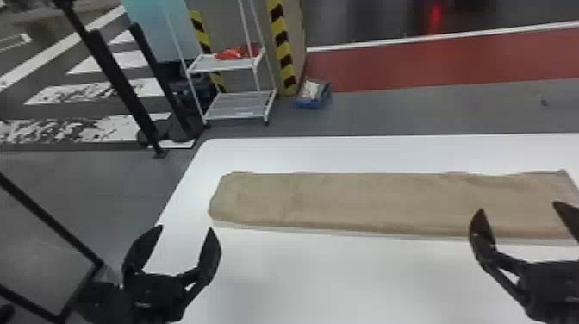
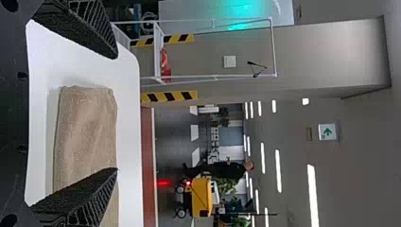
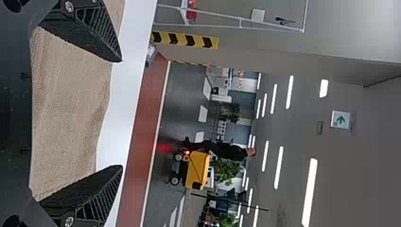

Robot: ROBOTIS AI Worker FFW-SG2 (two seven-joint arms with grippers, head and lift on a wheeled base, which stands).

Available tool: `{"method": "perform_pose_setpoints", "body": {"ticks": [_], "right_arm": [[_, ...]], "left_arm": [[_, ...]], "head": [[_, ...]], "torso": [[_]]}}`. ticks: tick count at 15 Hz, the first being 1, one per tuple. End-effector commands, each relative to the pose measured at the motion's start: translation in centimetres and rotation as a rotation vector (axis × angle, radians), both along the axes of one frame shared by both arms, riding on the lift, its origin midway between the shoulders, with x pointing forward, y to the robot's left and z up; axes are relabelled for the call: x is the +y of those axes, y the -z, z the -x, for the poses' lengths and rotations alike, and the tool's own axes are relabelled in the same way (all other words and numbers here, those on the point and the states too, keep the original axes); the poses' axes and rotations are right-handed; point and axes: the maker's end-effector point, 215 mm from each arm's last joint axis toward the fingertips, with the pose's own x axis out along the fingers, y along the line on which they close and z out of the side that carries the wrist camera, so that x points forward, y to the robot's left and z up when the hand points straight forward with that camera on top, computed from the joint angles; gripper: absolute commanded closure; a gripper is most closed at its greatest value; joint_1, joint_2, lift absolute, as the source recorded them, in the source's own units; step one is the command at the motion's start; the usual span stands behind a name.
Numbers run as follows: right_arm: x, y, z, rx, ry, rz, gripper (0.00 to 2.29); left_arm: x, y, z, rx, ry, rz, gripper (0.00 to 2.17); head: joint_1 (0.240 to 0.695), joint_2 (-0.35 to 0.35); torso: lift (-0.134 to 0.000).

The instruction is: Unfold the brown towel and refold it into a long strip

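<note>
The brown towel (image 1: 370, 202) lies flat on the white table as a long strip running left to right. My left gripper (image 1: 185, 228) is open, nearer the robot than the towel and around its left end, holding nothing. My right gripper (image 1: 519, 207) stands open at the near edge of the towel's right part. In the left wrist view, the towel (image 2: 87, 132) is seen beyond the spread fingers of my left gripper (image 2: 117, 113). In the right wrist view, the towel (image 3: 71, 113) shows between the parted fingers of my right gripper (image 3: 122, 113), not gripped.
The white table (image 1: 327, 275) has its left edge beside my left gripper. Beyond it on the floor stand a white shelf rack (image 1: 237, 107) and a blue bin (image 1: 313, 92). Black posts (image 1: 116, 77) rise at the left.
</note>
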Motion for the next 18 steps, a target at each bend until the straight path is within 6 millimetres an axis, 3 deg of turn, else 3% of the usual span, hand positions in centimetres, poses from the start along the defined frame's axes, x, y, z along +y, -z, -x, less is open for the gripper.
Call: {"method": "perform_pose_setpoints", "body": {"ticks": [1,4,7,18], "right_arm": [[0.5,0.0,0.3,0.001,-0.010,-0.001,0.08],[1.3,-0.6,0.8,-0.021,-0.030,0.001,0.08],[1.5,-3.1,1.8,-0.123,-0.053,-0.042,0.08],[1.2,-2.9,1.6,-0.118,-0.051,-0.083,0.08]], "left_arm": [[-0.3,0.3,0.2,0.003,-0.004,0.009,0.03],[-0.1,0.7,0.4,0.014,-0.037,0.019,0.03],[-0.4,1.4,0.4,0.033,-0.032,0.031,0.03],[-0.9,1.8,0.2,0.043,-0.020,0.039,0.03]], "head": [[0.695,0.268],[0.695,0.277],[0.695,0.288],[0.695,0.280]], "torso": [[-0.122],[-0.122],[-0.122],[-0.122]]}}
